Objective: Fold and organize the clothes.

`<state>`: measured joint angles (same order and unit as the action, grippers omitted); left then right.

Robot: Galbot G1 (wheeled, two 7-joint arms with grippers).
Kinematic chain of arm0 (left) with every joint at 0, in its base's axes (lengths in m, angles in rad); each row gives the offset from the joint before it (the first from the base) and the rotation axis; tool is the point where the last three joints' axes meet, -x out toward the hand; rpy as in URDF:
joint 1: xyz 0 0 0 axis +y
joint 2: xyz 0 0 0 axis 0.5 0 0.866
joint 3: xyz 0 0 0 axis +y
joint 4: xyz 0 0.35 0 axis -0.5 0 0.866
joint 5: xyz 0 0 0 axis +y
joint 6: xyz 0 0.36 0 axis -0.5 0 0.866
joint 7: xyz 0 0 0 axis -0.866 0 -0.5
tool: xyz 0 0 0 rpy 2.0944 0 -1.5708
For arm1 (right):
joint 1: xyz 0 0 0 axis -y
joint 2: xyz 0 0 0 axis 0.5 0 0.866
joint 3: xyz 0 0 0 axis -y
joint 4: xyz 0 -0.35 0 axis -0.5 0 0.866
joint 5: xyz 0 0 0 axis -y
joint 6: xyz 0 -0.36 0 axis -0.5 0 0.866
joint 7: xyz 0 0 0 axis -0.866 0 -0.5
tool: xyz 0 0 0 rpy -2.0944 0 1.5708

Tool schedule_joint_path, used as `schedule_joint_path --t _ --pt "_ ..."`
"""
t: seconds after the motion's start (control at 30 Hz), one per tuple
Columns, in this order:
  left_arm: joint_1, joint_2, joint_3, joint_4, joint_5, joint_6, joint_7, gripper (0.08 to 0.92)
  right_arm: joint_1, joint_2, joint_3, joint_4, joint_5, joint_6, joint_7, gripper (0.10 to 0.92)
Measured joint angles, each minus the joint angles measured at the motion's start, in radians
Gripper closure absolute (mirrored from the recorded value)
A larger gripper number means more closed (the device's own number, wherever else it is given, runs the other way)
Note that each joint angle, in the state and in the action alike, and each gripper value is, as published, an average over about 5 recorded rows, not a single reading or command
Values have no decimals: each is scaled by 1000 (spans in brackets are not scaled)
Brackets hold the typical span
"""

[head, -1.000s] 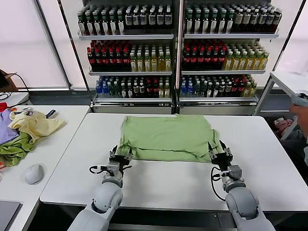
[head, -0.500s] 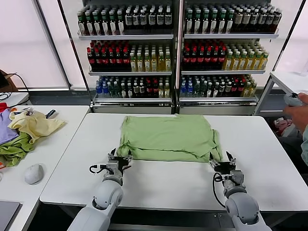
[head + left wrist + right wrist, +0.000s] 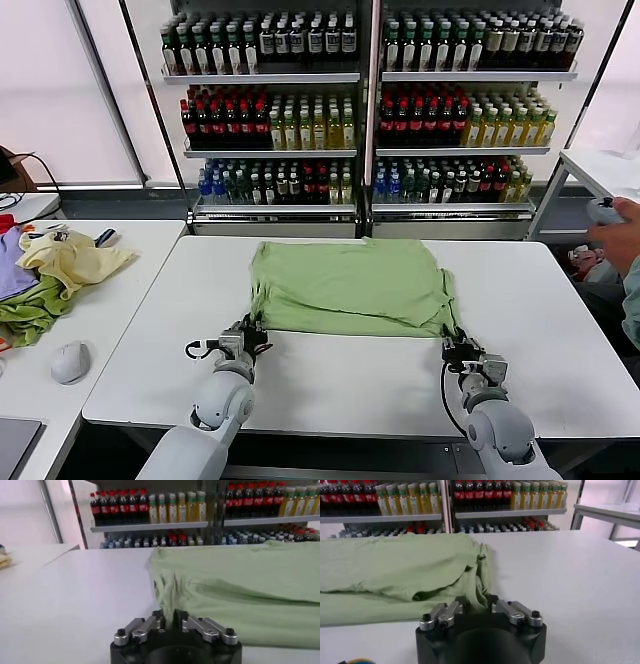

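Tall beverage shelves (image 3: 370, 100) packed with rows of bottles behind a white rectangular table (image 3: 330, 385). Spread flat across the table's middle, back side up: a light green short-sleeved soft fabric shirt (image 3: 350, 285), partly folded, its near edge doubled over into a thicker band. At the shirt's near left corner, the left gripper (image 3: 250, 334), low on the tabletop, fingers (image 3: 150, 625) pressed together on a bunched fold of green cloth. At the near right corner, the right gripper (image 3: 457, 344), likewise down at table level, fingers (image 3: 451, 611) pinching the gathered hem by the sleeve. In both wrist views, fabric rising in wrinkles straight out of the closed jaws. On a neighbouring white side table (image 3: 110, 290) to the left, well apart from the shirt: a loose heap of yellow, green and purple garments (image 3: 50, 275) and a grey computer mouse (image 3: 71, 361). At the right edge, a person's hand holding a small grey controller (image 3: 607, 212).
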<state>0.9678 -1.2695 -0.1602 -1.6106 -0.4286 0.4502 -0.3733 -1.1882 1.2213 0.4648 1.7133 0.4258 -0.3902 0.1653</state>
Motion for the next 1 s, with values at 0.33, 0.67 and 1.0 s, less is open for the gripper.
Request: schedule_joint_path --t 0.33,0.67,1.0 --pt "58 13 -14 -75 -10 0 6 890 -79 2 20 82 -25 15 -19 891" --pt "224 23 -41 -255 28 -2 13 890 -258 31 66 246 -105 44 -32 891" --pt "409 39 -76 -419 83 5 21 885 -445 60 96 406 -175 51 -23 850"
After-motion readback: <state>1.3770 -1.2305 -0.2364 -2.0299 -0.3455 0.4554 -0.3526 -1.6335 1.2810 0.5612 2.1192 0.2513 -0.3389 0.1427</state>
